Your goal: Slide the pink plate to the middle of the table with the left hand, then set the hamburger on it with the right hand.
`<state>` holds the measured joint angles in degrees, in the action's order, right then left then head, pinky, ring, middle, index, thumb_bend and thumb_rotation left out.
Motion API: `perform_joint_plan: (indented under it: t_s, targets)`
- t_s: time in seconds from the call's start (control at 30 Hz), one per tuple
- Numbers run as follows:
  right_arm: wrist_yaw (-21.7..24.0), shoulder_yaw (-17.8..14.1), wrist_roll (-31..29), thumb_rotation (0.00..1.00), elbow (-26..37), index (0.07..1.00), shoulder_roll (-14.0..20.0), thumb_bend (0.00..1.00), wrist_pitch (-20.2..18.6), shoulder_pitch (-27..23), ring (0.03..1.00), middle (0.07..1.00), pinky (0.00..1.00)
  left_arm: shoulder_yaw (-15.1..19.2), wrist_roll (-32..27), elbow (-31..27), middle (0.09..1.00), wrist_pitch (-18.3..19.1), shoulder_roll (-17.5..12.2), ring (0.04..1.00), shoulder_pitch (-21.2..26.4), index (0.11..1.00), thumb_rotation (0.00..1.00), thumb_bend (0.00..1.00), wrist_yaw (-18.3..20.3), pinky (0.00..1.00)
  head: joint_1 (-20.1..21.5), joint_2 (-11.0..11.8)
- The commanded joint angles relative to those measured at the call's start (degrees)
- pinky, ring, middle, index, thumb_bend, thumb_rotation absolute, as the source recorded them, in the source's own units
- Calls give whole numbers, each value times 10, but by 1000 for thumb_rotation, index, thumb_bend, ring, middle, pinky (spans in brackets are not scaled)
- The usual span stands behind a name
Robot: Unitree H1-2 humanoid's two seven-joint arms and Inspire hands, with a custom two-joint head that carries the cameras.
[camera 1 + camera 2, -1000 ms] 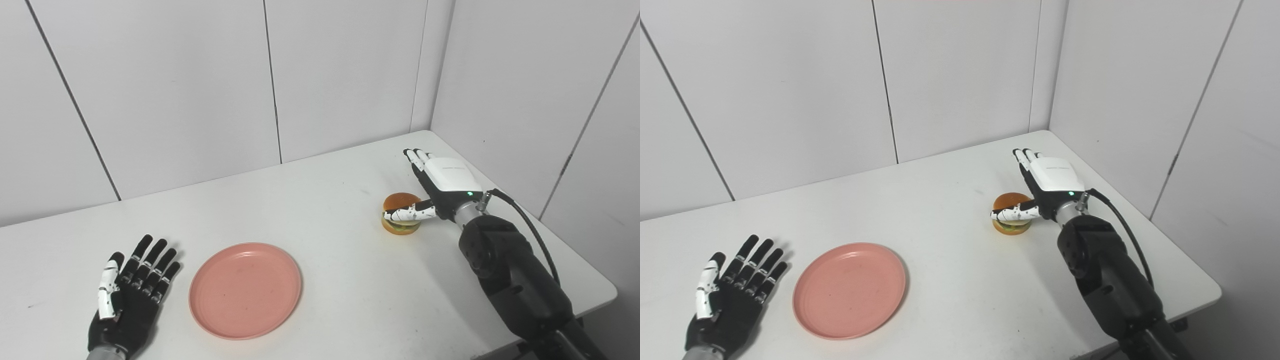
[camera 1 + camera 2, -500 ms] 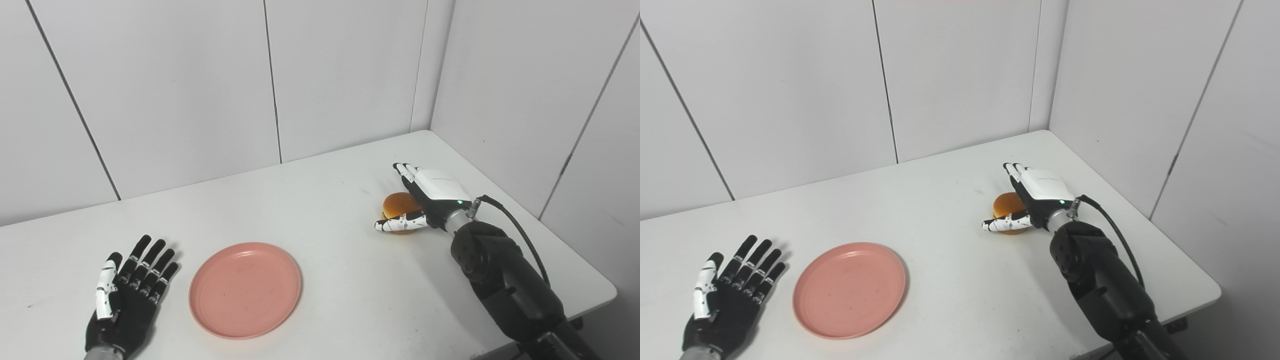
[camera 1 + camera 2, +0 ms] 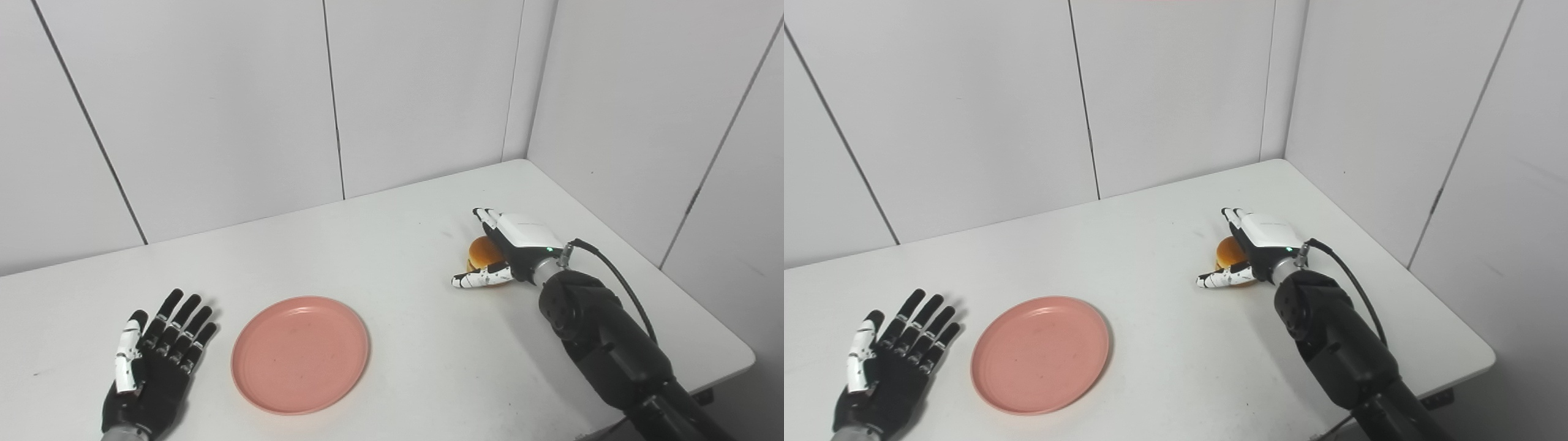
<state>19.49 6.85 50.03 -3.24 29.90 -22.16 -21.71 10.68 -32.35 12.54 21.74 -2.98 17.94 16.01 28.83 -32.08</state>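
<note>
The white worktop [image 3: 398,257] sits in a corner with plain white walls behind it and on the right.

The pink plate [image 3: 300,354] lies flat on the near left part of the worktop. It has nothing on it. It is well apart from the hamburger [image 3: 484,251], which sits on the worktop on the right side, farther back.

The left robot hand [image 3: 153,367] lies flat on the worktop at the near left. Its dark fingers [image 3: 184,318] are spread out and point to the far side. It holds nothing. It is just beside the left edge of the plate, with a small gap between them, so it is not touching the plate.

The right robot hand [image 3: 508,251] is low, right at the hamburger. The white back of the robot hand covers the right side of the hamburger, so only the brown top of the bun shows. The fingers reach past the far side of the bun. The thumb [image 3: 481,279] sticks out to the left along the near side of the hamburger, close to the worktop. The robot hand is open and cupped around the hamburger, with fingers and thumb wide apart. I cannot tell if it is touching the hamburger. The hamburger is not lifted.

The right arm [image 3: 606,343] is black and comes in from the near right, with a black cable [image 3: 612,282] looping by the wrist.
</note>
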Motion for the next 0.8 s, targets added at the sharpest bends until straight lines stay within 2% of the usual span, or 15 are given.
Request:
perform_joint_plan:
  t_s: [0.0,0.13,0.17,0.23,0.3,0.33,0.47,0.57,0.67,0.77]
  targets:
    - [-18,-3,5,673,0,1000,16,1000,-7,-33,978,1000,877,-2,10,2,910,20,-8,914,-8,911,1000,315,-13,951,-1,-2]
    - [-23,-3,3,659,-13,1000,17,1000,-9,-38,970,1000,863,-3,9,5,915,17,-9,917,-8,913,1000,317,-9,952,0,-3]
    - [-24,-3,2,654,-16,987,18,1000,-8,-39,927,968,830,-3,8,5,915,17,-9,919,-8,913,1000,320,-8,954,-1,-5]
    - [-23,-5,-4,645,-18,976,19,1000,-9,-41,903,949,803,-3,8,6,914,17,-10,919,-7,912,1000,321,-7,954,-1,-7]
    - [-19,-8,-13,584,-19,923,19,1000,-9,-43,812,880,656,-5,11,6,911,15,-10,916,-7,909,1000,321,-8,948,-2,-7]
    - [-16,-7,-14,560,-19,904,20,1000,-11,-44,786,859,621,-5,11,5,909,14,-10,914,-7,907,1000,321,-8,946,-3,-9]
    - [3,5,-4,477,-24,835,25,979,-28,-51,747,790,595,-7,13,3,906,12,-10,910,-7,905,1000,328,-8,944,-5,-12]
    - [5,8,-1,429,-31,803,24,945,-39,-56,594,679,484,-8,11,2,909,13,-10,913,-8,908,1000,329,-8,945,-7,-14]
    - [12,9,3,372,-36,773,26,890,-45,-58,532,626,419,-9,12,1,912,11,-9,913,-8,911,1000,329,-7,944,-8,-15]
    - [8,16,5,348,-46,678,33,831,-43,-60,474,573,382,-10,13,1,909,10,-8,909,-7,907,1000,327,-9,940,-8,-17]
